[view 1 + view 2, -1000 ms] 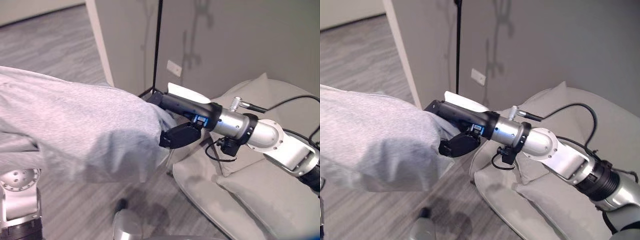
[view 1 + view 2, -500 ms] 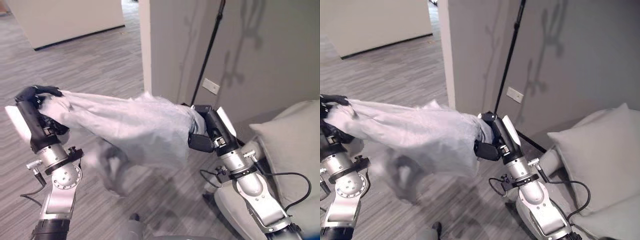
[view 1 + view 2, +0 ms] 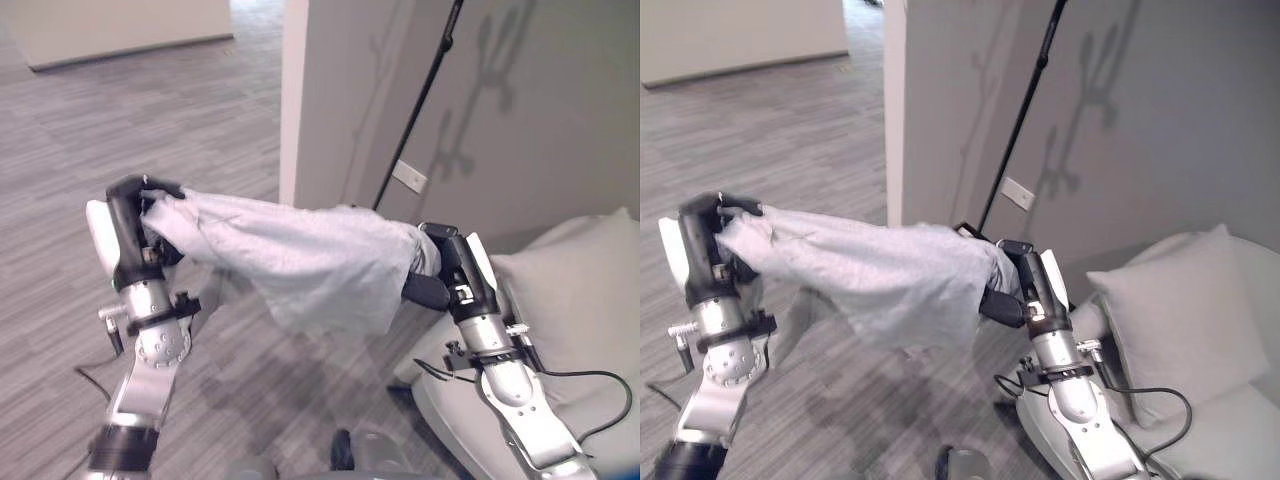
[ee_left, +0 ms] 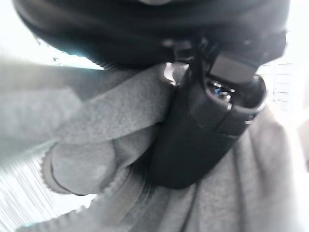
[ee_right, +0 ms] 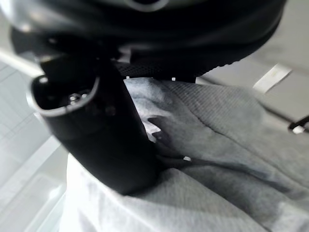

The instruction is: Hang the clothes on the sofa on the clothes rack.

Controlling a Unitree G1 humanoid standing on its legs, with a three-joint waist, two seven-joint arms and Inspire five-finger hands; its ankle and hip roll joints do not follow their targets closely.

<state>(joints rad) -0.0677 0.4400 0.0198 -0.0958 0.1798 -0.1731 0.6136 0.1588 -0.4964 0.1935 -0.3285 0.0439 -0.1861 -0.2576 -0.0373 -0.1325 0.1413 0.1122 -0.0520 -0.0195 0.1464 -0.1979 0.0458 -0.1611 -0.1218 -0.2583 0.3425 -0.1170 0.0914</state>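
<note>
Sofa (image 3: 580, 330) at right, pale cushion (image 3: 1170, 320) on it. Black rack pole (image 3: 420, 100) leans against grey wall. Grey garment (image 3: 300, 255) stretched in air between hands, above wood floor. Left hand (image 3: 135, 215) fingers curled, clamping one end. Right hand (image 3: 445, 270) thumb pinching other end.

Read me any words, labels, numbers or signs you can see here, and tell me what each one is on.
None can be read.
The grey garment, stretched between the left hand and the right hand, bears no visible print.
The white wall plate is blank.
The sofa cushion is plain.
</note>
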